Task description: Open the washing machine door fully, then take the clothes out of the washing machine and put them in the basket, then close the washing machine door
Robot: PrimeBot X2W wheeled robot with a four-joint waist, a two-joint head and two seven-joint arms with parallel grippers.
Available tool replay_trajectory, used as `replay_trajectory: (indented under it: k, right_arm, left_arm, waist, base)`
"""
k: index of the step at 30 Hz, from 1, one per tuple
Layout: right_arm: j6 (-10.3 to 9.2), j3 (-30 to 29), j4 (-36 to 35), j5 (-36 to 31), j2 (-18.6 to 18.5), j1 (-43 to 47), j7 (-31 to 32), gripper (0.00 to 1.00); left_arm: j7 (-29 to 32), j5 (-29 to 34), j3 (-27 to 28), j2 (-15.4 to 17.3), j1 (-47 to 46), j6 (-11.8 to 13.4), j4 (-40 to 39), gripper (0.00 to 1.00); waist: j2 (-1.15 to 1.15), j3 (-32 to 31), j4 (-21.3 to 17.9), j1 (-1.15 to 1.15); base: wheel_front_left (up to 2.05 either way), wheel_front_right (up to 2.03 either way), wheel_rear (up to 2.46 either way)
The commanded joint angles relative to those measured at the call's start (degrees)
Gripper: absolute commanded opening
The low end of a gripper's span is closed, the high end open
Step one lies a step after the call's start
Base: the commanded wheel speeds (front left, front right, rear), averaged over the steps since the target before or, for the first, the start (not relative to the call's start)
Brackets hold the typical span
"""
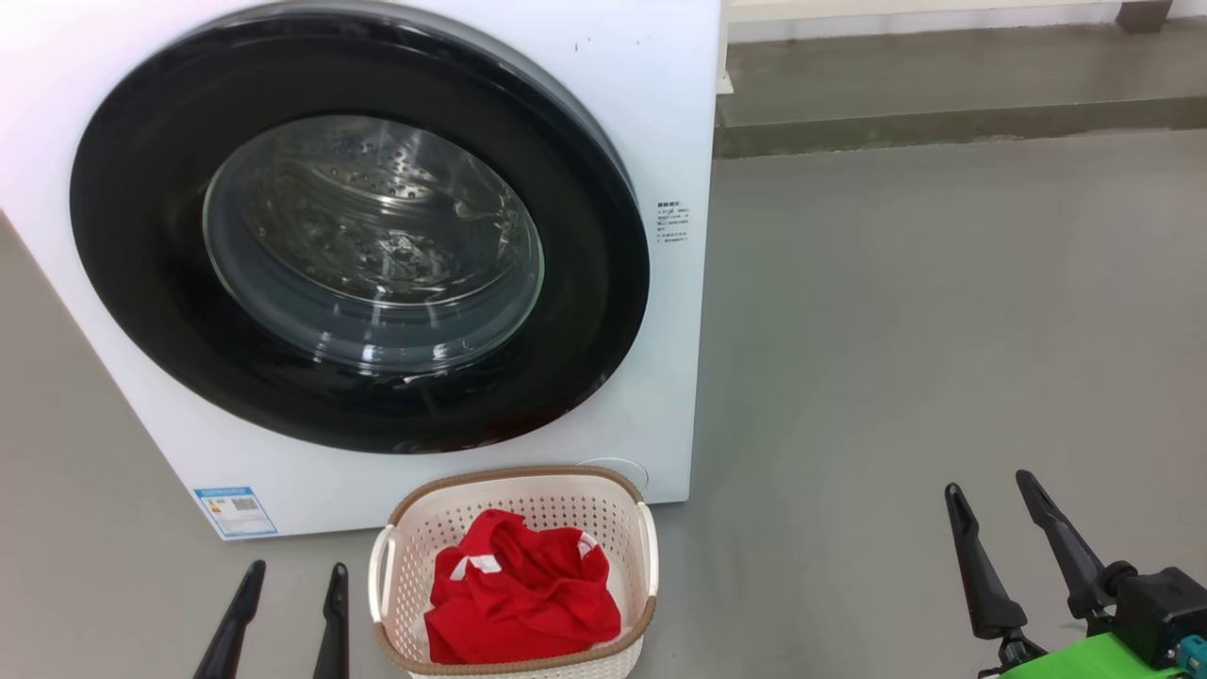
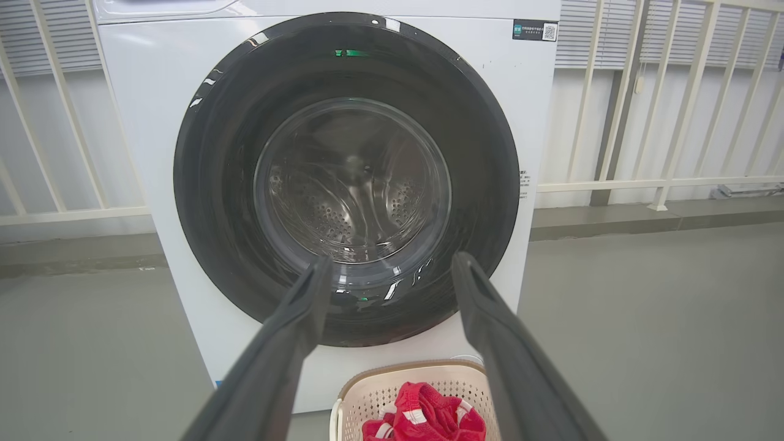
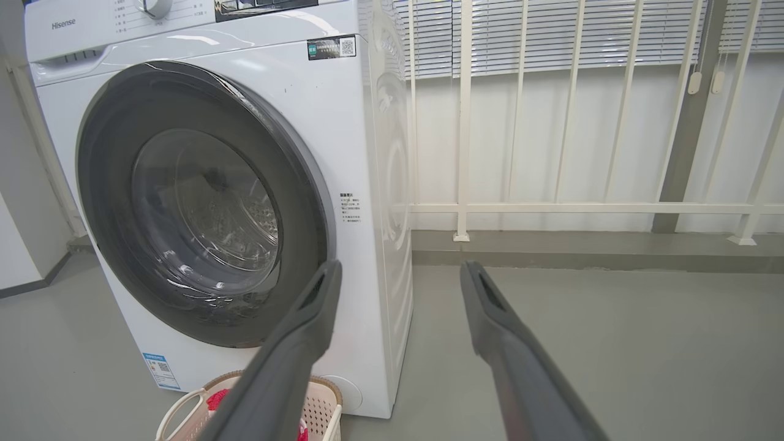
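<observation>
Grey floor [image 1: 943, 330], smooth and matte. The washing machine [image 1: 674, 377], a white box, stands on it at far left. The basket [image 1: 514, 473] sits on the floor near the machine's lower front, toward its right corner; whether they touch is unclear. Far right, a low step [image 1: 943, 85] rises along the wall and carries the foot of a railing post [image 3: 460, 236].

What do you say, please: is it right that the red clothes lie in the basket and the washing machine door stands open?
Not quite: the washing machine door is shut, flush against the washing machine, as the head view shows. The red clothes do lie in the basket.
</observation>
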Motion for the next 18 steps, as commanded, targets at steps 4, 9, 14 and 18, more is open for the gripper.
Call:
replay_trajectory:
  k: [4,9,14,18]
  right_arm:
    - [0.0,0.15,0.1,-0.3,0.01,0.03,0.01,0.0]
    - [0.0,0.31,3.44,0.24,1.3,1.06,0.34,0.0]
    - [0.0,0.04,3.62,3.24,1.42,0.52,1.2,0.0]
    - [0.0,-0.11,3.67,5.03,1.49,0.29,1.71,0.0]
  left_arm:
    - [0.0,0.25,-0.31,0.0,0.07,0.1,-0.15,0.0]
    - [0.62,-0.32,-0.47,-0.85,0.25,0.07,3.53,0.0]
    - [1.68,-3.75,-0.14,-0.79,-0.47,0.06,4.0,0.0]
    - [2.1,-5.85,-0.16,-0.75,-0.67,0.04,4.07,0.0]
  waist:
    - [0.0,-0.06,0.04,0.0]
    - [0.0,-0.05,0.02,0.0]
    - [0.0,0.13,0.06,0.12]
    - [0.0,0.28,0.08,0.07]
  base:
    - [0.0,0.0,0.0]
    - [0.0,0.0,0.0]
    - [0.0,0.0,0.0]
    - [0.0,0.0,0.0]
